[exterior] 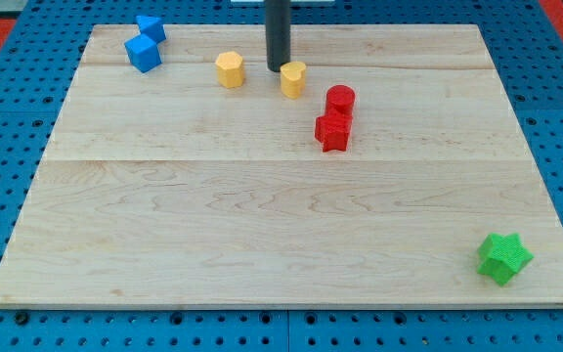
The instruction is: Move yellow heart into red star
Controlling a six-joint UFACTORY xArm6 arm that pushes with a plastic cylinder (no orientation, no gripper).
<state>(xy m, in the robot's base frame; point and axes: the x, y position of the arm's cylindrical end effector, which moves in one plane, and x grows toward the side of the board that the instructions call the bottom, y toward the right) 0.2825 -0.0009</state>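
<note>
Yellow heart-shaped block (293, 79) sits in the upper middle of the frame, on the pale wooden desk (262, 225). Just to its upper left, touching or nearly so, stands my tip (278, 67): a bare dark rod, no hand to open or close. Down and to the right of the heart, near but apart, lies the red star-shaped block (332, 131), so the push runs toward lower right. Directly above the star, touching it, a red round block (340, 99) crowds the path. Rod's upper part cut off at frame top; contact with heart hard to confirm.
</note>
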